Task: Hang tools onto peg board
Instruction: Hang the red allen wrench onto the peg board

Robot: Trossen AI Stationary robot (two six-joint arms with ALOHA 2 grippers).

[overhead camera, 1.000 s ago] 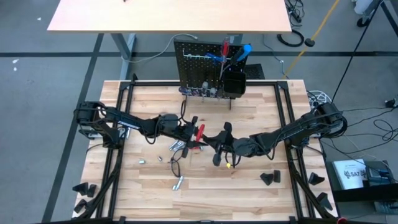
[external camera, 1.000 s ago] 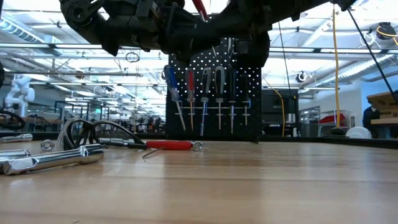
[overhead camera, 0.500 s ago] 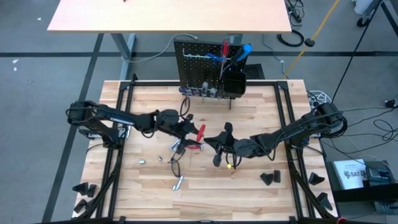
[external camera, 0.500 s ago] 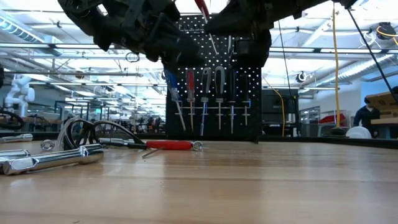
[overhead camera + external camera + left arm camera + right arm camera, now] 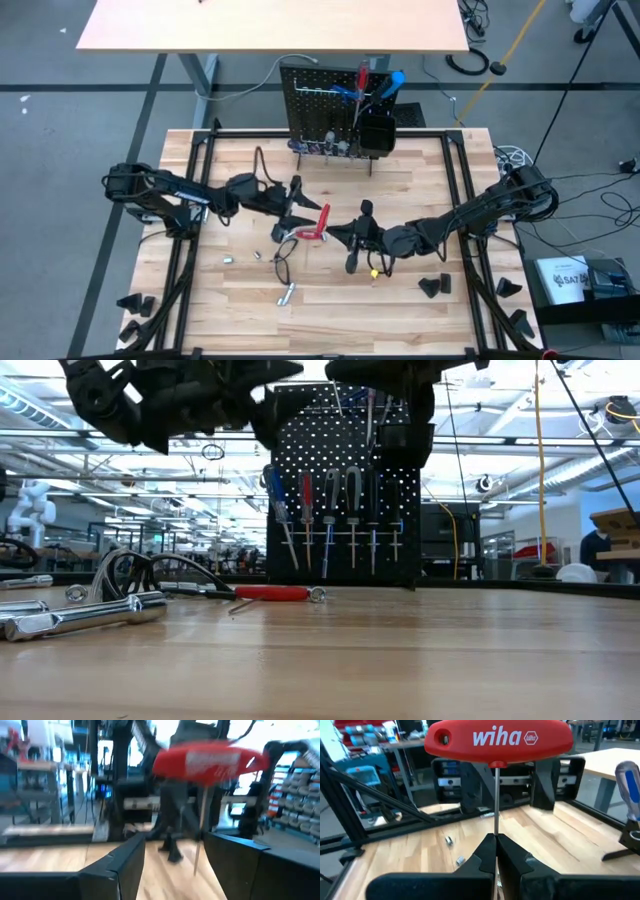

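Right gripper (image 5: 496, 851) mid-table, clamped on thin shaft of T-handle driver (image 5: 498, 738); left gripper (image 5: 172, 862) open, empty. Driver light, stiff, top-heavy; smooth shaft may swivel — judgement.

The T-handle tool (image 5: 497, 740) stands upright over mid-table, shaft pinched in the right gripper (image 5: 496, 851). The left gripper (image 5: 292, 195) sits just beside it, apart. The peg board (image 5: 335, 110) stands behind it. Loose metal sockets (image 5: 283, 250) lie below-left of it on the table (image 5: 420, 170).
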